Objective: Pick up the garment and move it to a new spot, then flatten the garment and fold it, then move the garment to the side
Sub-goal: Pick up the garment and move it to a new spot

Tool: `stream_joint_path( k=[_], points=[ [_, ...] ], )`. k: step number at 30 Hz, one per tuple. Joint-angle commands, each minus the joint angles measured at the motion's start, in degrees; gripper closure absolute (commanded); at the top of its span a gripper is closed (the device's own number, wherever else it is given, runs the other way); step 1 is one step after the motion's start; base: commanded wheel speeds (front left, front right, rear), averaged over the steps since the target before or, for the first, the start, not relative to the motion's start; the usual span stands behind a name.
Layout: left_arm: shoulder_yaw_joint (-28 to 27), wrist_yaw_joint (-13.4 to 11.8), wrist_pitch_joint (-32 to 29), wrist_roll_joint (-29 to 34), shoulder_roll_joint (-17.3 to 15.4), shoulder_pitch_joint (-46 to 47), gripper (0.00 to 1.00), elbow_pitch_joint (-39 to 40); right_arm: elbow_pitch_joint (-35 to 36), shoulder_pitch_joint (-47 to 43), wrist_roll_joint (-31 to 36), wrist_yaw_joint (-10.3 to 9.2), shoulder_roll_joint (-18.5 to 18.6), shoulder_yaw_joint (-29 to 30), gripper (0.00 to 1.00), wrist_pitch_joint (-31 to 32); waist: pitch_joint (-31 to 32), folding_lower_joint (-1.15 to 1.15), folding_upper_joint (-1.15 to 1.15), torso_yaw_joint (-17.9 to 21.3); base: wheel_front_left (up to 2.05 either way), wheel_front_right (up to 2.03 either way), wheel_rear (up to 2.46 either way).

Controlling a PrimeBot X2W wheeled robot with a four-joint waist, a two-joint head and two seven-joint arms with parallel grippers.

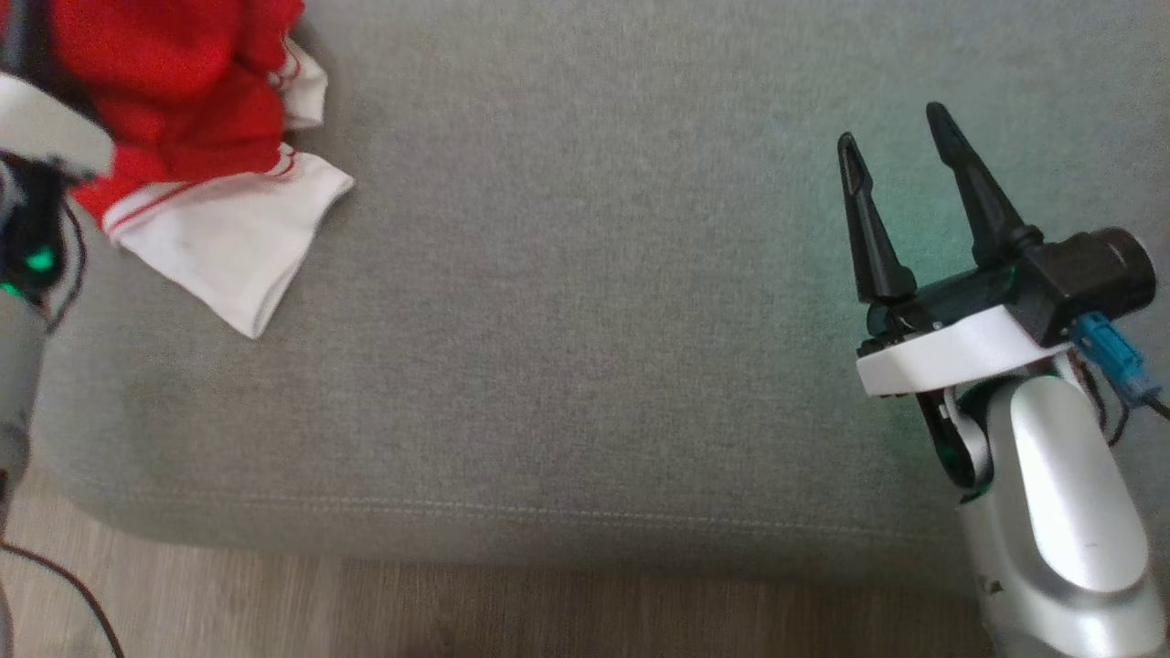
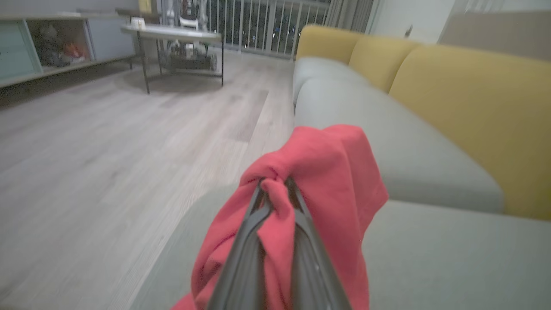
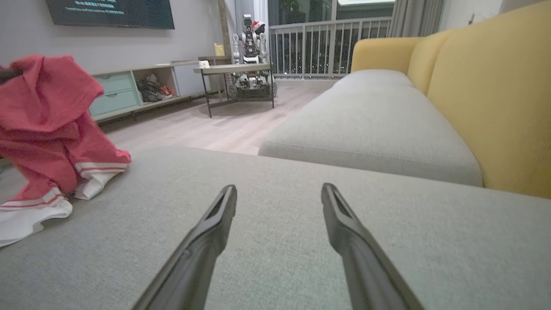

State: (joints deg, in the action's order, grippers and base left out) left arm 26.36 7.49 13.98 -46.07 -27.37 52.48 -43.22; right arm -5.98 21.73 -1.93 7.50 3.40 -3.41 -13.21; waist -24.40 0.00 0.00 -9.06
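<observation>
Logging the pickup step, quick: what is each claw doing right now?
Left claw: closed, holding a fold of the red garment.
Right claw: open, holding nothing.

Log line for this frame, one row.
stage: pick-up | left gripper: shut on garment, hem on sofa | right gripper: open, empty, over sofa
</observation>
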Motion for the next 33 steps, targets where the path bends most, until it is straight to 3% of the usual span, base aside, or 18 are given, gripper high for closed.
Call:
stream_joint_path(
  k=[1, 6, 15, 25, 33],
  points=[
    [-4.0, -0.2, 0.8, 0.6, -3.4, 3.3, 1.0, 3.1, 1.1, -0.1, -0.5, -0.01, -0.5, -1.0, 0.0, -0.7, 3.3, 0.0, 0.0, -0.4, 0.0, 0.0, 0.0],
    [-12.5, -0.9, 1.0, 5.2, -1.2, -0.6, 1.0, 14.5, -0.7, -1.0, -2.1, -0.01, -0.5, -0.9, 0.0, -1.3, 8.8, 0.0, 0.0, -0.3, 0.0, 0.0, 0.0],
    [-16.9, -2.8, 1.0, 8.3, 4.6, -8.2, 1.0, 28.8, -1.6, -1.6, -4.8, -0.01, -0.5, -1.2, 0.0, -1.7, 13.6, 0.0, 0.0, 3.3, 0.0, 0.0, 0.0],
    [-13.1, -5.9, -0.1, 9.2, 10.3, -8.8, 1.0, 37.0, 2.3, -0.5, -6.5, -0.01, -0.5, -2.0, 0.0, -1.8, 10.8, 0.0, 0.0, 11.7, 0.0, 0.0, 0.0],
    [-9.2, -5.1, -2.8, 7.6, 14.6, -5.6, 1.0, 38.7, 5.1, 0.7, -8.3, -0.01, -0.5, -2.3, 0.0, -1.8, 8.9, 0.0, 0.0, 17.3, 0.0, 0.0, 0.0]
  ],
)
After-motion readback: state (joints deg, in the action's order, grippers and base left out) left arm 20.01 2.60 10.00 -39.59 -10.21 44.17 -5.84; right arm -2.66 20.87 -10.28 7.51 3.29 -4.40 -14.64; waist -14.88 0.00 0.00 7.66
